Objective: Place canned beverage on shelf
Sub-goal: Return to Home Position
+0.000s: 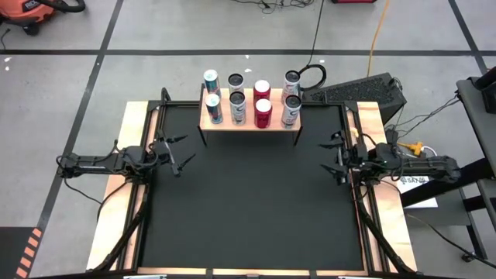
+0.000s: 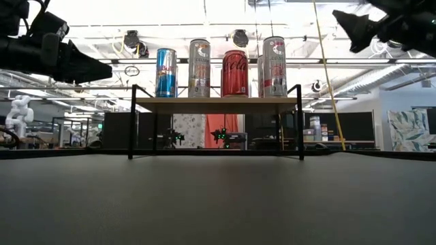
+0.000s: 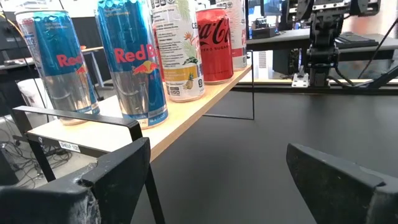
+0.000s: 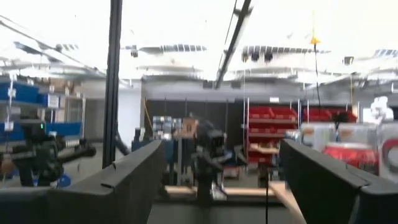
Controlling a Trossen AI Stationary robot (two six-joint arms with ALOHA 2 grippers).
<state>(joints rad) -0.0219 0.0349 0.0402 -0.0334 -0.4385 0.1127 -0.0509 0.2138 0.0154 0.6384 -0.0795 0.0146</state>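
Observation:
The shelf (image 1: 249, 124), a light-wood board on thin black legs, stands at the table's far middle. Several cans stand upright on it in two rows: two blue ones (image 1: 213, 107) at its left end, white ones (image 1: 237, 107), red ones (image 1: 263, 112) and silver ones (image 1: 291, 109) at its right end. They also show in the low view (image 2: 235, 73) and the left wrist view (image 3: 134, 62). My left gripper (image 1: 180, 153) is open and empty, left of the shelf, above the mat. My right gripper (image 1: 335, 156) is open and empty, right of the shelf.
The black mat (image 1: 248, 201) covers the table between wooden edge strips (image 1: 116, 201). A black wedge-shaped box and cables lie beyond the table's far right corner. The mat in front of the shelf is bare.

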